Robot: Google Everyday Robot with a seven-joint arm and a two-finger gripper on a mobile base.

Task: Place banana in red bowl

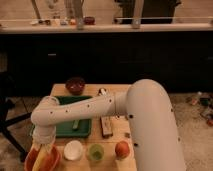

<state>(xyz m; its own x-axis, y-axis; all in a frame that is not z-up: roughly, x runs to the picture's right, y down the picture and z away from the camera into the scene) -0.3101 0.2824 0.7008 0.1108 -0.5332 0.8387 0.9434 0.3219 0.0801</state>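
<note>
At the worktop's near left corner, the claw hangs over the red bowl; it is open. The banana lies inside the bowl, directly under it. Farther back sits a green tray, then a maroon bowl.

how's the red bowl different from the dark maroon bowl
The red bowl is wide, orange-red, at the table's near left corner; the dark maroon bowl is smaller and darker, at the far edge. The tool hangs over the red bowl; nothing is near the maroon bowl. Both are round.
</note>
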